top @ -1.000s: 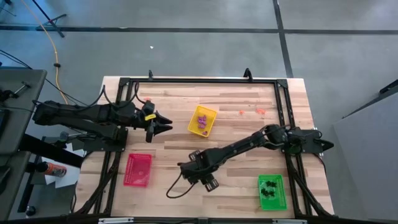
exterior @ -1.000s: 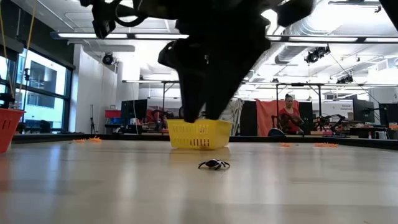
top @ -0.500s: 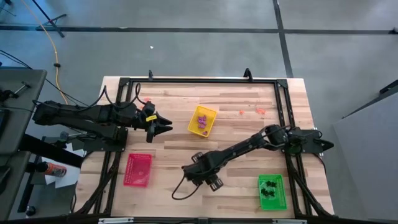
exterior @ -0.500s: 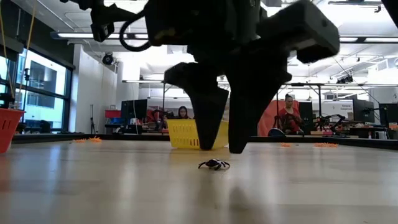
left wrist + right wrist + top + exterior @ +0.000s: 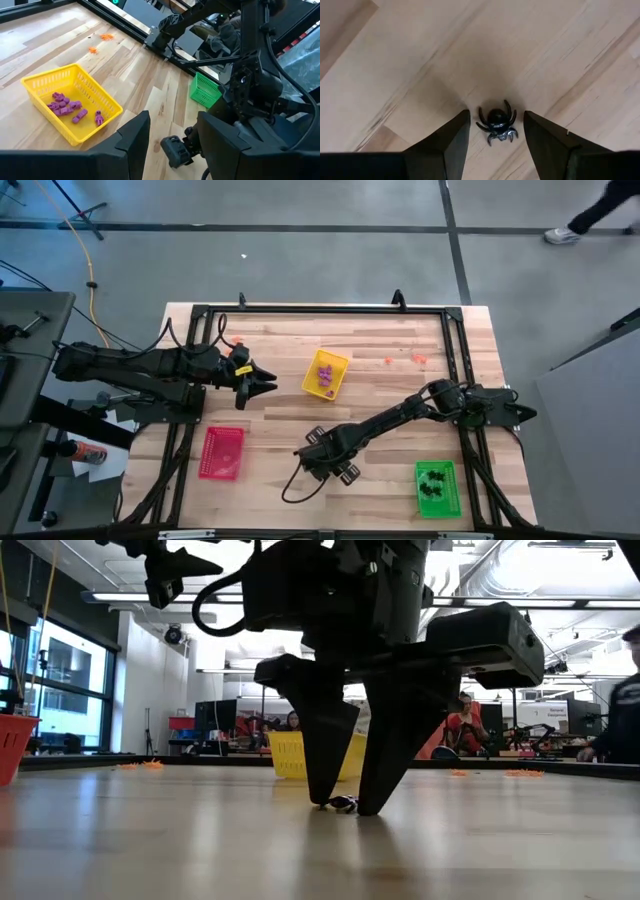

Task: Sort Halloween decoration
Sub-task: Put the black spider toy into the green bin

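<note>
Black plastic spider (image 5: 496, 122) lies between the right gripper's (image 5: 342, 806) spread fingers at the table's six o'clock; closing comes next.

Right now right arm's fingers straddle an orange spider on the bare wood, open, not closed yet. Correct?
One thing is off: the spider is black, not orange, as the right wrist view shows. The rest holds: the right gripper has its fingers open on either side of it on the bare wood, not closed yet.
</note>
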Robot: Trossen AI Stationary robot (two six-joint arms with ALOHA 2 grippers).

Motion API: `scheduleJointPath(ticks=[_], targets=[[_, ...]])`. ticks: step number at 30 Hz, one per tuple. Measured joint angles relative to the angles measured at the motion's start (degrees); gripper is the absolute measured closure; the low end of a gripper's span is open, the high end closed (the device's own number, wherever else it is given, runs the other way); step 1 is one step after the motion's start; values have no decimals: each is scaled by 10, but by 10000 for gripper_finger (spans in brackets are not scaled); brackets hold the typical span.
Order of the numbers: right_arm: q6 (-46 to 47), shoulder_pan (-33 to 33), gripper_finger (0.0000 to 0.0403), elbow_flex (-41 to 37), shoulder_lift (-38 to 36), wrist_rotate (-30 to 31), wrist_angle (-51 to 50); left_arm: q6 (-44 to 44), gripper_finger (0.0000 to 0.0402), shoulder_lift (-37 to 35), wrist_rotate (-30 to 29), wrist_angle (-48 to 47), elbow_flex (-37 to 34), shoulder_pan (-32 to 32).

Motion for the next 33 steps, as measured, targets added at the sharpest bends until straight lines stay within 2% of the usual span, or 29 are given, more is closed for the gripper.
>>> scheduleJointPath(ticks=[4, 12, 15, 27, 33], targets=[[2, 0, 232, -3, 1, 0, 3, -1, 245, 0, -1, 0, 0, 0], [26, 0, 339, -5, 2, 2, 13, -14, 245, 0, -5, 0, 0, 0], [36, 0, 363, -2, 3, 6, 13, -14, 245, 0, -5, -1, 0, 0], [45, -2, 400, 65, 10, 5, -23, -14, 245, 0, -7, -1, 0, 0], [55, -5, 403, 109, 10, 9, -62, -14, 245, 0, -7, -1, 0, 0]])
